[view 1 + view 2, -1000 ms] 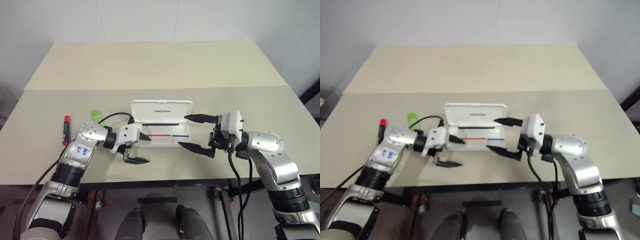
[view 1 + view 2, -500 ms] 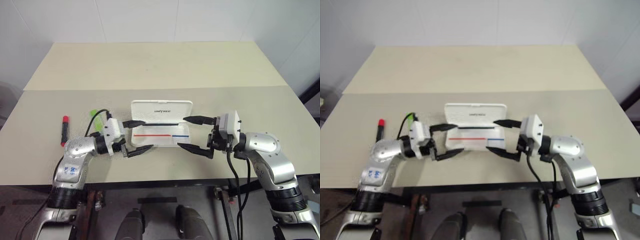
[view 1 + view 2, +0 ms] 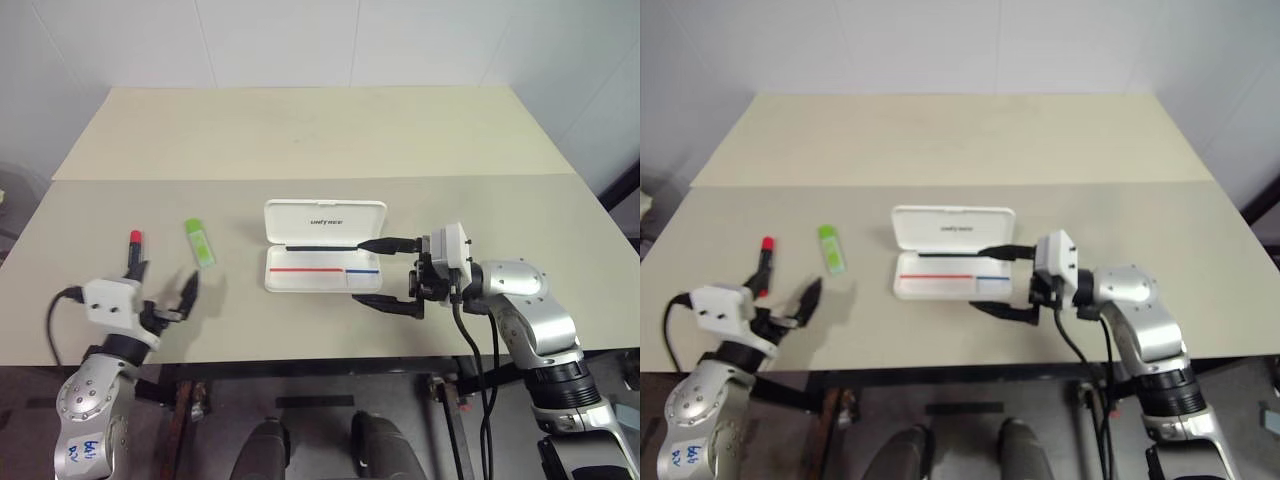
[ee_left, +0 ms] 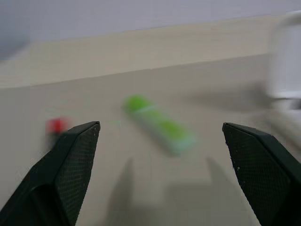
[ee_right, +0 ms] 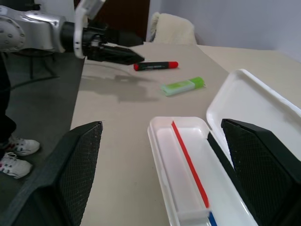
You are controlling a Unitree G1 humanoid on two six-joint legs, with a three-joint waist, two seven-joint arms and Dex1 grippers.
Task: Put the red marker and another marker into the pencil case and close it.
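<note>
1. Left wrist view looks out between the two spread black fingers [image 4: 70,160] of the left gripper [image 3: 162,290], which is released and grips nothing; the light-green marker [image 4: 159,125] lies on the table [image 3: 300,130] ahead of the gap, and the red cap of the red marker [image 4: 56,125] peeks out just above one fingertip.
2. Right wrist view looks out between the wide-apart fingers [image 5: 75,160] of the right gripper [image 3: 385,272], also released and empty; the open tray of the pencil case [image 5: 188,155] runs between them.
3. That same view catches what the left wrist view misses: the whole red marker, black barrel and red cap, lying flat beyond the case, with the left gripper's fingertips close by it, though contact cannot be told.
4. From the head views, the white case lies open near the middle of the near table half, its lid [image 3: 325,215] standing up, a red and a blue stripe inside the tray.
5. The right gripper points in from the case's right end, one finger by the hinge line and the other off the tray's front corner.
6. Both markers lie to the left of the case, apart from each other, the green one nearer the case; the left gripper hovers near the table's front edge, just in front of them.
</note>
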